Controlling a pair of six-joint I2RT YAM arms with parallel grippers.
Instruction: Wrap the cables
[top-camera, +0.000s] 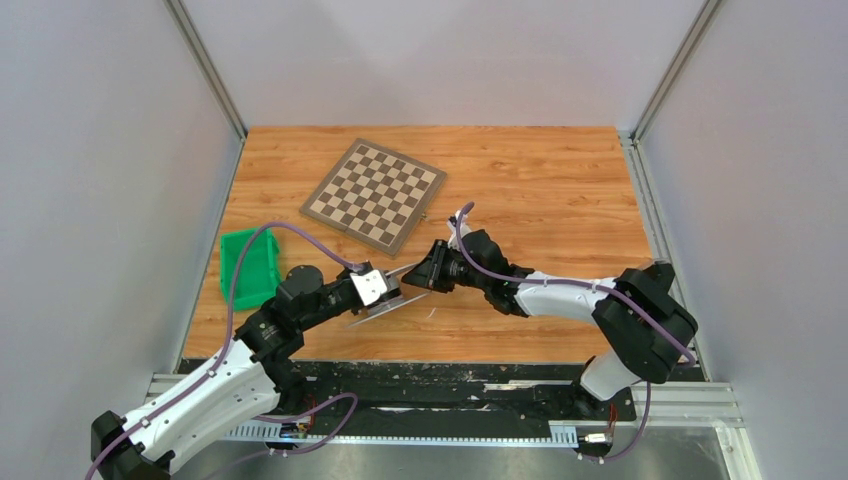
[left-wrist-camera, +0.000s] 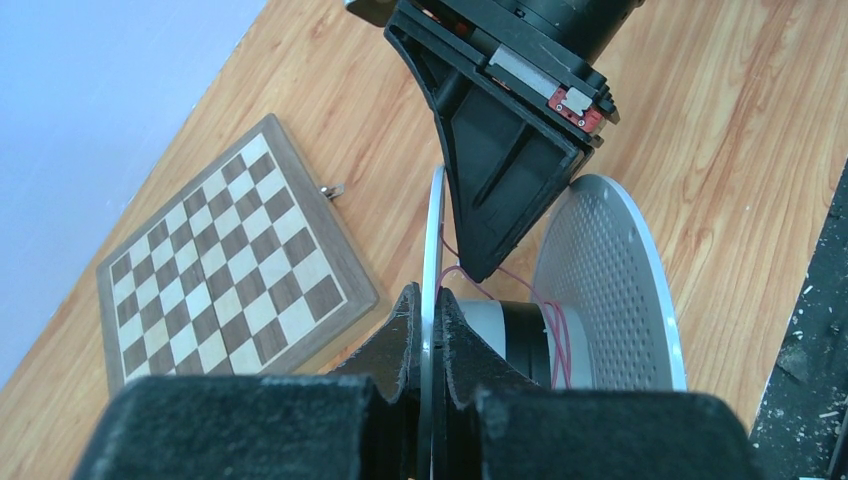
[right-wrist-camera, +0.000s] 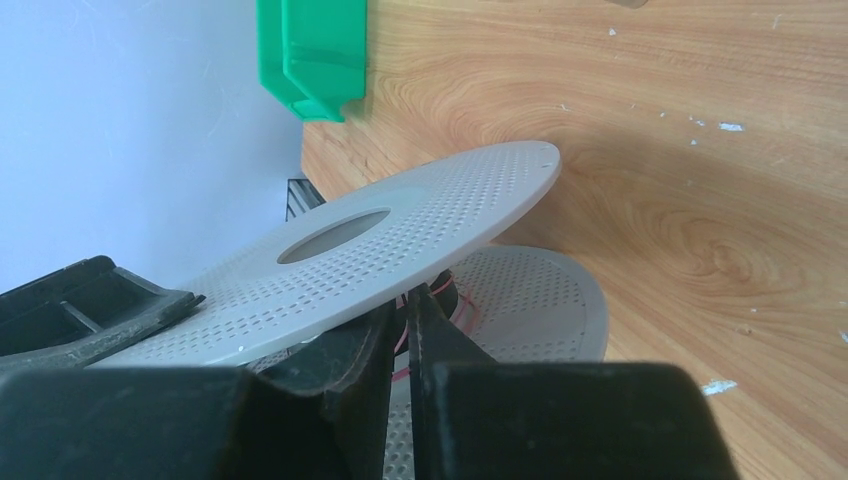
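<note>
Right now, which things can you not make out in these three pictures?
Red cable: free end hidden by the spool flanges, both wrist views; too thin in the top view.
Number of wound turns: hidden by the upper flange, right wrist view.
Green bin: cut off by the top edge, right wrist view.

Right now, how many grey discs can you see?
2, both on one spool: one disc, edge-on, pinched by the left gripper; the other disc beyond it. The right gripper reaches between them, holding red cable. No others show.
</note>
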